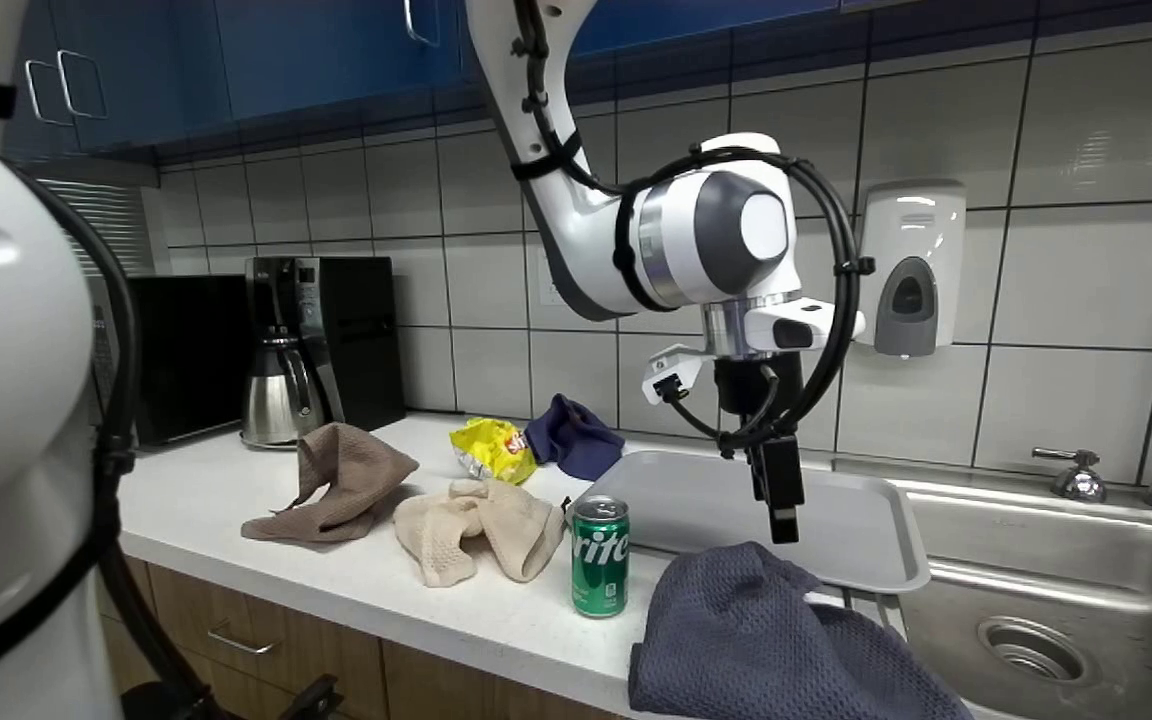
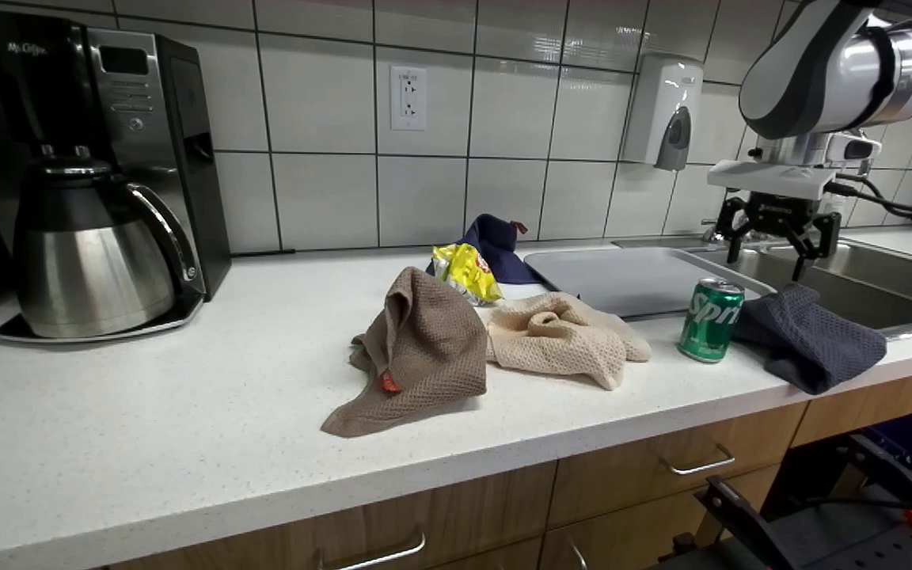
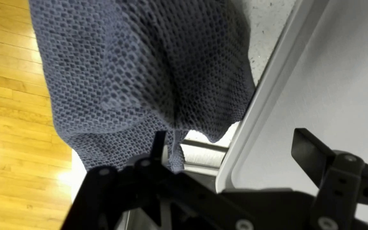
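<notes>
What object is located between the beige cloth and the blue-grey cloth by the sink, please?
The green Sprite can stands between the beige cloth and the blue-grey cloth; this shows in both exterior views.

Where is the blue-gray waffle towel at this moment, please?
In both exterior views, the blue-gray waffle towel lies crumpled at the front edge of the counter, just right of the Sprite can and beside the sink.
</notes>
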{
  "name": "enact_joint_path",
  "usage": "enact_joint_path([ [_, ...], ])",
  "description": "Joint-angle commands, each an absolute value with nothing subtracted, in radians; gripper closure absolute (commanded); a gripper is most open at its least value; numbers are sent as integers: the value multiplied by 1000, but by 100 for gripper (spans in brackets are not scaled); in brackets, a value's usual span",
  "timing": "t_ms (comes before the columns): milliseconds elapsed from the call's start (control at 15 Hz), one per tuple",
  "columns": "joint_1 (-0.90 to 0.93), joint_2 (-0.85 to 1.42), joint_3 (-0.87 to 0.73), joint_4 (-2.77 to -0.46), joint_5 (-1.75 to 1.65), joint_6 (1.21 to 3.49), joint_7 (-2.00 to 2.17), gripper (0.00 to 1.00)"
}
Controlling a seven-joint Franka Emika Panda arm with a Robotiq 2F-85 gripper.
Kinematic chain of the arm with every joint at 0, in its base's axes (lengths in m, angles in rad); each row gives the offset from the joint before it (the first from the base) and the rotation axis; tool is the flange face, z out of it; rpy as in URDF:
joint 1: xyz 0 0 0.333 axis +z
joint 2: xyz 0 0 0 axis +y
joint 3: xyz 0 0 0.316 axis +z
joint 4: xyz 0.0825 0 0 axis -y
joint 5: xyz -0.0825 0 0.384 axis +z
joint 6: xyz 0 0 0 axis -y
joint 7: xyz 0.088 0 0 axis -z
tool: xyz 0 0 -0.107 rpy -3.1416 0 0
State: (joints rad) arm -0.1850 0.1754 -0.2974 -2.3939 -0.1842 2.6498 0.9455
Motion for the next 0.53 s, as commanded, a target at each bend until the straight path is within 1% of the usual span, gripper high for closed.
enact_joint_path([
  [0,-159,108,-308,-2416,-207,2635,948,0],
  [467,-130,10,-270,-2448,-251,2627,938,0],
])
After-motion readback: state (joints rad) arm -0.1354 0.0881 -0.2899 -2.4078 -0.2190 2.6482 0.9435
